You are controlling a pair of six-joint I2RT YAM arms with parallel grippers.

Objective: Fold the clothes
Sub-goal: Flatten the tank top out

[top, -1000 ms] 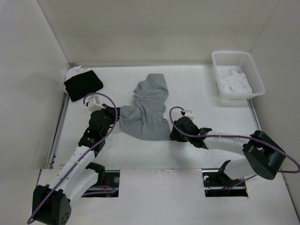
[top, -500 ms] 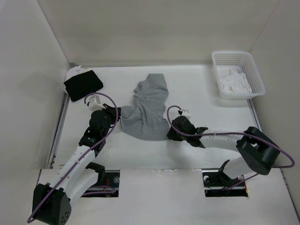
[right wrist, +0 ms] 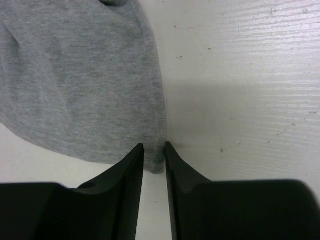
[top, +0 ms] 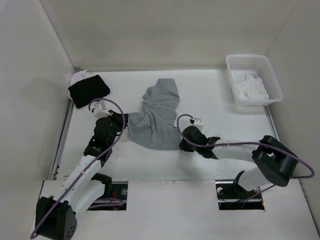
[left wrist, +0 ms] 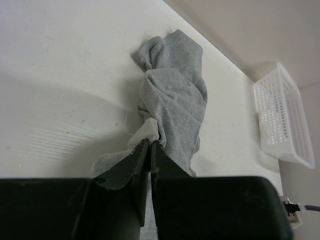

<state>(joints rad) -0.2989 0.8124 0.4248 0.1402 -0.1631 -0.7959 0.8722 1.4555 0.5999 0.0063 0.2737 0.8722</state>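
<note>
On white matte table [top: 225, 125], closed by plain pale walls [top: 165, 35] on three sides: medium-grey soft knit sleeveless garment [top: 157, 117] lies bunched at centre. Fingers of left gripper [left wrist: 150, 145] pressed together on garment's left edge. Fingers of right gripper [right wrist: 154, 147] narrow, astride near-right hem, not yet closed on it. Black folded cloth [top: 88, 89] in far-left corner. White plastic mesh basket [top: 274, 80] far right, white crumpled cloth [top: 251, 87] inside.

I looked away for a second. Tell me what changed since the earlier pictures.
The right gripper slid slightly left to the near corner of the grey top; its open jaws now straddle the hem. Unchanged: the left gripper shut on the top's left edge, the top itself, the black cloth and the basket.
</note>
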